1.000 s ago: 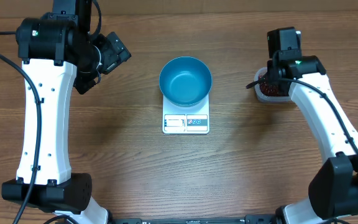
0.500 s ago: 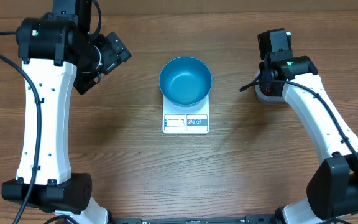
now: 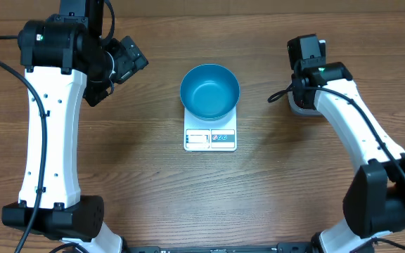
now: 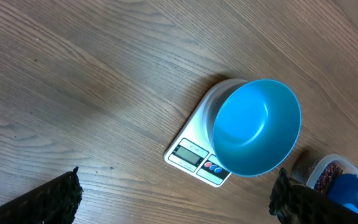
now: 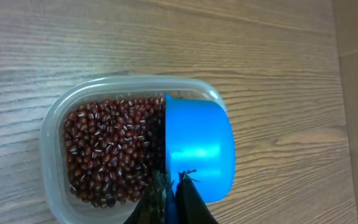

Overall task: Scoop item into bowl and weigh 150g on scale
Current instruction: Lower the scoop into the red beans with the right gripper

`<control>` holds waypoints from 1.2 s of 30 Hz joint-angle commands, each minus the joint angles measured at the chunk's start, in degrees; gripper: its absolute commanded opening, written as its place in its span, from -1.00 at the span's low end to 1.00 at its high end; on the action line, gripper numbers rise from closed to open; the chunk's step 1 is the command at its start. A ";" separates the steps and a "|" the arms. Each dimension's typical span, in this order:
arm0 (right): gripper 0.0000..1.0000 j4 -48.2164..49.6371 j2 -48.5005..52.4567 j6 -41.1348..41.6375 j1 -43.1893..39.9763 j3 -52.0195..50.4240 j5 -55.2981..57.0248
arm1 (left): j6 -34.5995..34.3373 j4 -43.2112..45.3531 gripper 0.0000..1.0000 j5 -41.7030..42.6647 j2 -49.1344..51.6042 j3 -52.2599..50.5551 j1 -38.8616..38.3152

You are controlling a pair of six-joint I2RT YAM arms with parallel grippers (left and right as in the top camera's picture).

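Pinching small blue plastic scoop (image 5: 197, 149) by handle, right gripper (image 5: 169, 202) hangs over red-brown beans (image 5: 110, 152) in clear plastic tub (image 5: 50, 134); tilting in transit could spill them short of teal round bowl (image 3: 209, 90) on white oblong scale (image 3: 210, 138).

One round teal-blue bowl (image 3: 209, 91); one small white flat oblong kitchen scale (image 3: 210, 139), with one display window on its front strip; one clear rounded-rectangle plastic tub (image 5: 51, 124); one small blue plastic scoop (image 5: 197, 149); small dark red-brown oval beans (image 5: 110, 149), a loose heap, far too many to count; two white-and-black robot arms, left arm (image 3: 51, 119) and right arm (image 3: 357, 130); two grippers, left gripper (image 4: 176, 199) and right gripper (image 5: 169, 199); one brown wood-grain table (image 3: 153, 204).
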 commanded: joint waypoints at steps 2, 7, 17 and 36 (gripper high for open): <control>-0.92 -0.22 1.01 0.90 0.09 0.28 0.20 | 1.29 0.09 0.99 -0.87 -0.63 0.79 -0.07; -0.92 -0.22 0.98 2.34 0.09 0.31 0.15 | 1.31 0.09 0.99 -0.87 -0.63 0.79 -0.07; -0.92 -0.17 0.87 3.45 0.07 0.42 -3.74 | 1.29 0.09 0.99 -0.87 -0.63 0.79 -0.07; -0.92 -2.60 -1.22 6.25 -7.85 3.10 -21.53 | 1.31 0.09 0.99 -0.87 -0.63 0.79 -0.07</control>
